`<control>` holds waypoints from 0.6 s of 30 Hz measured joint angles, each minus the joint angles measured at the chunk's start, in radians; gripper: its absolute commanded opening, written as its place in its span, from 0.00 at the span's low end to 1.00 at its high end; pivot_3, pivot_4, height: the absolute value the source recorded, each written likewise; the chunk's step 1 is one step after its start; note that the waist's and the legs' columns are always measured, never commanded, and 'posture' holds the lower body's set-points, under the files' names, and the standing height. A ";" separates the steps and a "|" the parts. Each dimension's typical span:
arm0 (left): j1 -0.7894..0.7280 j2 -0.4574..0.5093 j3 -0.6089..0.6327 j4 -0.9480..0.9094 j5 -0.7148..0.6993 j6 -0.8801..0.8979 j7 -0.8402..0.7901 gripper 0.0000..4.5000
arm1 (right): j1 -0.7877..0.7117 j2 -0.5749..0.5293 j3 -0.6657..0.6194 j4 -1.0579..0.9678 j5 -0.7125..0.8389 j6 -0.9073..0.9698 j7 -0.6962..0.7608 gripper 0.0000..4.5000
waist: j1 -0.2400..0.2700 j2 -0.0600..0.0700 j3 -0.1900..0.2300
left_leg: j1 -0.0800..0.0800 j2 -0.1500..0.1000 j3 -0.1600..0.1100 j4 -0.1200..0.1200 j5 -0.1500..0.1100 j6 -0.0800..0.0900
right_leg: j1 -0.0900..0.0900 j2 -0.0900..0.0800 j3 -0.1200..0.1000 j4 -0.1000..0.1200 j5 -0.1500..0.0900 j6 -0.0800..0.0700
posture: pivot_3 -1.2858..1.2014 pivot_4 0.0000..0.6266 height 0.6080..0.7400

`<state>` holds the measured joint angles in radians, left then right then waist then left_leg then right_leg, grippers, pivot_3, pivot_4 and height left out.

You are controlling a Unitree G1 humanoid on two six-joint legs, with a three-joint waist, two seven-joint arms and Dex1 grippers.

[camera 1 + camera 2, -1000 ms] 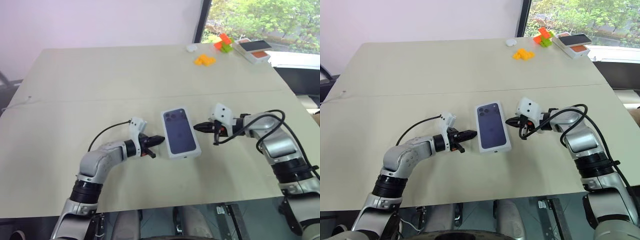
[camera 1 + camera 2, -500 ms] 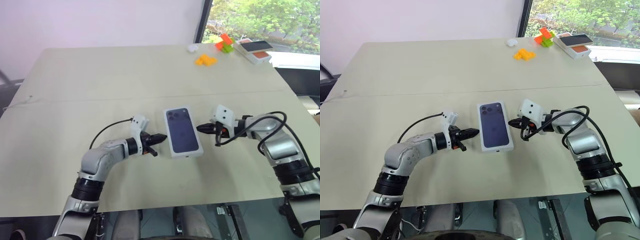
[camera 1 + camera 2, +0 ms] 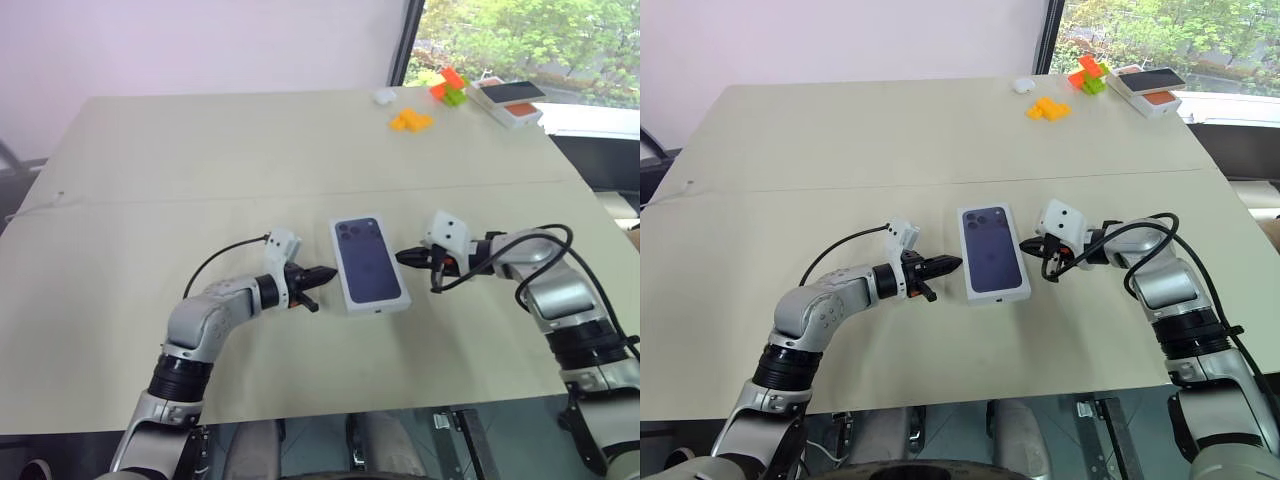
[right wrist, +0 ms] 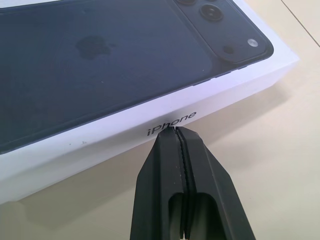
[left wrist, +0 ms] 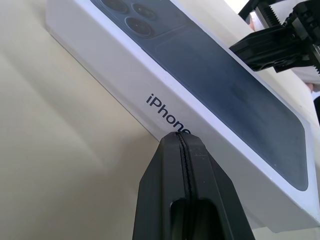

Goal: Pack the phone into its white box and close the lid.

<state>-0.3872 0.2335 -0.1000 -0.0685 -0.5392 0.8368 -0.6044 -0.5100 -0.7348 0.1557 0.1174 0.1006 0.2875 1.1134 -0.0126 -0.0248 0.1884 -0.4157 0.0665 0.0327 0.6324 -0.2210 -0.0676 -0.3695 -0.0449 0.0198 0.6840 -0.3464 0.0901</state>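
The lid [image 3: 370,265], white with a dark-blue phone picture on top, sits closed over the white box in the middle of the table. The box's tray and the phone are hidden under it. My left gripper [image 3: 322,274] is shut, its tip [image 5: 181,137] against the lid's left long side at the lettering. My right gripper [image 3: 403,257] is also shut, its tip [image 4: 176,131] against the opposite long side. Neither gripper holds anything.
At the far right corner lie orange blocks [image 3: 410,120], orange and green blocks [image 3: 450,85], a small white object [image 3: 384,96] and a small orange-and-white box with a dark top [image 3: 507,100]. A thin cable [image 3: 40,205] lies at the left edge.
The closed box has slid slightly to the right on the table. Both shut grippers have moved a little to the right with it.
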 measured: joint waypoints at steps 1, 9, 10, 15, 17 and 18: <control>0.000 -0.001 0.000 0.003 0.003 0.000 0.000 0.00 | 0.004 0.000 0.000 0.000 0.000 -0.001 0.000 0.01 | 0.000 0.000 0.000 | 0.000 0.000 0.000 0.000 0.000 0.000 | 0.000 0.000 0.000 0.000 0.000 0.000 | 0.52 0.24 1.00; 0.002 0.000 -0.001 0.009 0.008 -0.010 -0.003 0.00 | 0.037 0.003 0.010 -0.004 -0.014 -0.022 -0.008 0.01 | 0.000 0.000 0.000 | 0.000 0.000 0.000 0.000 0.000 0.000 | 0.000 0.000 0.000 0.000 0.000 0.000 | 0.52 0.24 1.00; 0.002 0.000 -0.001 0.009 0.008 -0.012 -0.003 0.00 | 0.037 0.004 0.011 -0.004 -0.018 -0.024 -0.010 0.01 | 0.000 0.000 0.000 | 0.000 0.000 0.000 0.000 0.000 0.000 | 0.000 0.000 0.000 0.000 0.000 0.000 | 0.52 0.24 1.00; 0.006 0.006 0.001 0.008 0.008 -0.013 -0.003 0.00 | 0.034 0.004 0.013 -0.004 -0.021 -0.029 -0.008 0.01 | -0.001 0.000 0.000 | 0.000 0.000 0.000 0.000 0.000 0.000 | 0.000 0.000 0.000 0.000 0.000 0.000 | 0.52 0.24 1.00; 0.012 0.015 0.002 0.006 0.006 -0.011 -0.004 0.00 | 0.025 0.003 0.013 -0.004 -0.020 -0.028 -0.003 0.01 | -0.002 0.000 0.000 | 0.000 0.000 0.000 0.000 0.000 0.000 | 0.000 0.000 0.000 0.000 0.000 0.000 | 0.52 0.24 1.00; 0.012 0.023 0.003 0.005 0.004 -0.008 -0.005 0.00 | 0.018 0.001 0.013 -0.004 -0.019 -0.028 0.003 0.01 | -0.003 0.000 0.000 | 0.000 0.000 0.000 0.000 0.000 0.000 | -0.001 0.000 0.000 0.000 0.000 0.000 | 0.52 0.24 1.00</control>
<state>-0.3753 0.2570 -0.0971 -0.0631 -0.5354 0.8287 -0.6093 -0.4919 -0.7341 0.1688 0.1138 0.0815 0.2593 1.1165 -0.0157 -0.0247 0.1885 -0.4157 0.0666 0.0328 0.6321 -0.2210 -0.0677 -0.3700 -0.0448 0.0198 0.6839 -0.3464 0.0901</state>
